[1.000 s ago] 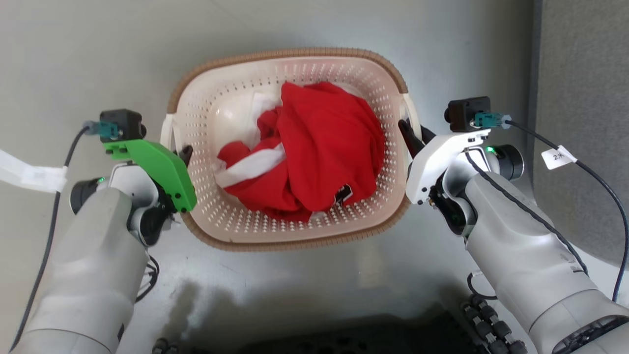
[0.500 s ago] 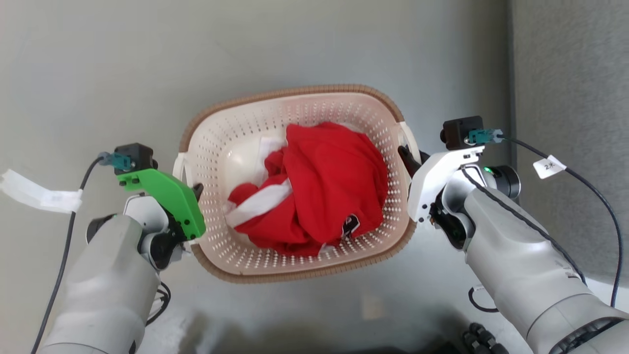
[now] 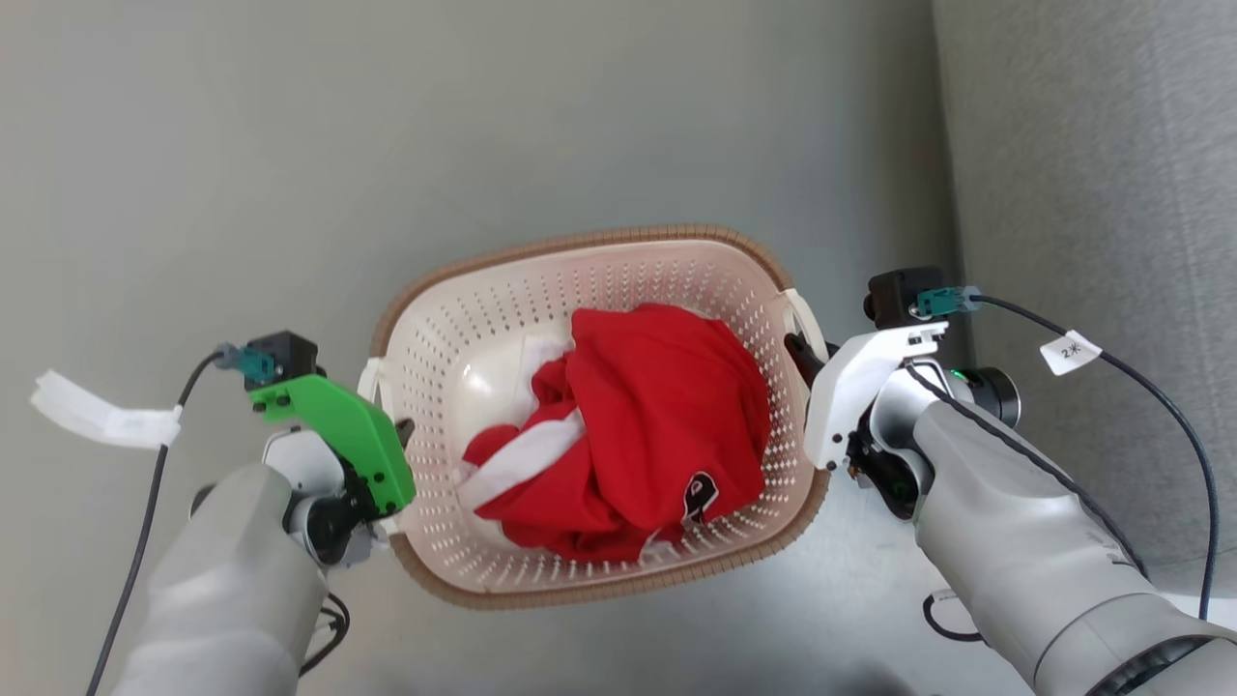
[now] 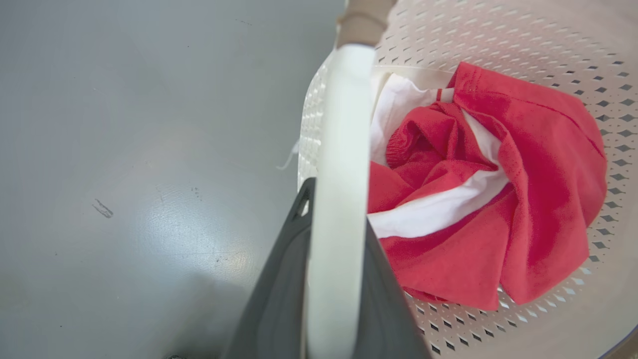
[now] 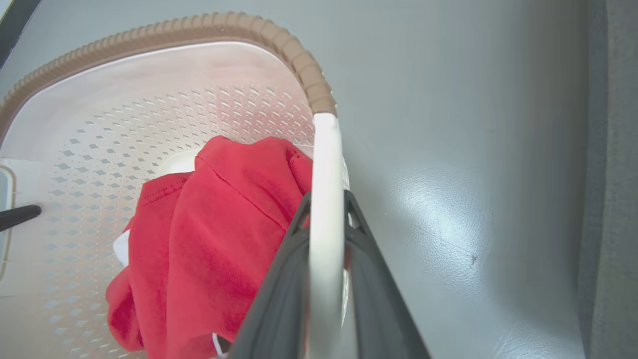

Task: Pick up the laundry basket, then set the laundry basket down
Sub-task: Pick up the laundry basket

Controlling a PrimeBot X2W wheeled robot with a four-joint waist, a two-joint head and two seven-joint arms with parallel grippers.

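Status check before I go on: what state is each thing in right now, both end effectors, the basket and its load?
left end effector: shut on the laundry basket's left handle.
right end effector: shut on the right handle.
laundry basket: upright, gripped at both handles; cannot tell whether its base is off the floor.
red and white garment: crumpled, lying inside the basket.
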